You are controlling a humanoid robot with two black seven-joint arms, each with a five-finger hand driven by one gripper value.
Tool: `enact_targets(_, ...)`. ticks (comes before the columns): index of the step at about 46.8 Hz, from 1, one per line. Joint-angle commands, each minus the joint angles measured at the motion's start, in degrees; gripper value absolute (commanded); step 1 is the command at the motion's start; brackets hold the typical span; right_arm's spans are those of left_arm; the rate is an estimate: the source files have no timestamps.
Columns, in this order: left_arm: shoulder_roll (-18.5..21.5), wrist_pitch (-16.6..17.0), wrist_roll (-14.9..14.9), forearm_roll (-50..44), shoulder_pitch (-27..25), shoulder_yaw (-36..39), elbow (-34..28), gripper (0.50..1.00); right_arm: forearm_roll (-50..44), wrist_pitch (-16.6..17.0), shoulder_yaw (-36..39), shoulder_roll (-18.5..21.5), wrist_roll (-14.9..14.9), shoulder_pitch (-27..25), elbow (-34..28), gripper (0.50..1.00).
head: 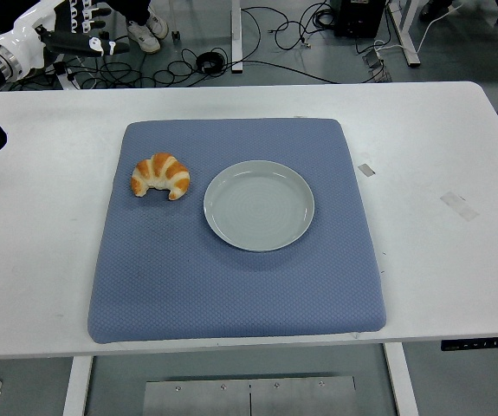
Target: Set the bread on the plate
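You have one croissant-shaped bread point(161, 176) and one empty grey plate point(259, 205), both on one blue mat point(231, 286). There is one white worktop point(439, 260) under them. On its bare right part you can count two small tape patches point(366, 169), one close to the mat's edge and one further right. One robot hand point(67, 26) shows, at the upper left corner, beyond the worktop's far edge; the other does not show. Past that far edge you see two white shoes of a person, and several black cables point(266, 39) on the floor, too tangled to count
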Motion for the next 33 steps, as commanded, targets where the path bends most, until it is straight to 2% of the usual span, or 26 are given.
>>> enact_targets(1,-0.3,-0.3,0.0,0.2,-1.5,2.9,-0.1,0.966,0.0,0.0,0.0,0.0,0.0,0.0,0.0,1.0)
enact_targets(13,-2.2,-0.7,0.0,2.2,-4.9,6.6,-0.7,0.966,0.0,0.0,0.0,0.0,0.0,0.0,0.0,1.0)
enact_targets(23,-3.4,-1.1,0.0,9.0,-5.2,6.8,-0.8,0.966,0.0,0.0,0.0,0.0,0.0,0.1,0.0,1.0)
enact_targets(33,-4.1,-2.1,-0.1,12.0,-4.6,7.0,-0.9,0.966,0.0,0.0,0.0,0.0,0.0,0.3,0.0,1.0)
